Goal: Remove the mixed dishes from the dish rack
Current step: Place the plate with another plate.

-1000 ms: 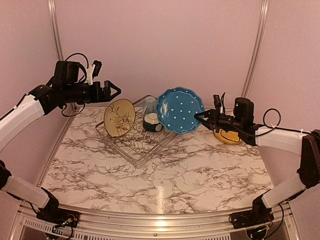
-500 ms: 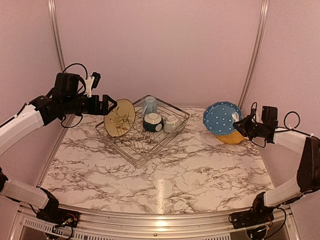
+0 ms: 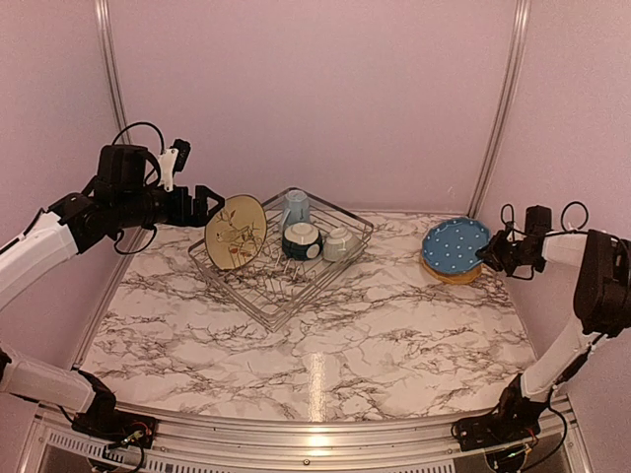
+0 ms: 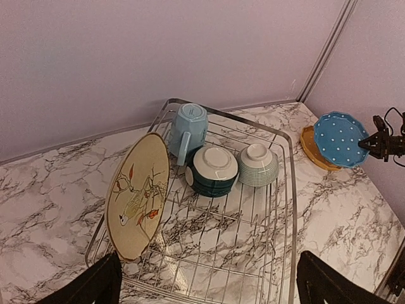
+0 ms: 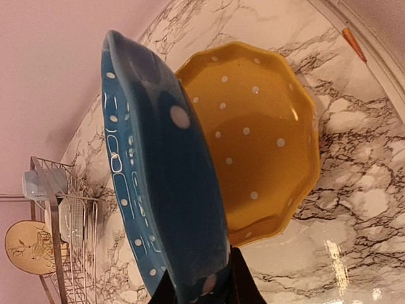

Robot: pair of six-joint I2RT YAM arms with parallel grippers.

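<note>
Right gripper (image 5: pixel 201 286) pinches the blue plate (image 5: pixel 158 171) by its rim, tilted over the yellow plate (image 5: pixel 259 139); glazed, stiff, breakable, probably slick, so it wants a soft landing; left gripper (image 3: pixel 210 200) spread wide beside the cream plate (image 4: pixel 138 195), upright in the rack (image 4: pixel 288 209); grip its top rim; bowls (image 4: pixel 213 171) and mug (image 4: pixel 190 126) behind.

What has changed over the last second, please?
The right tool, shut on the blue plate, carried it rightward from the rack and lowered it over the yellow plate. The open left tool dipped slightly beside the cream plate. Rack, mug and bowls stayed put.
</note>
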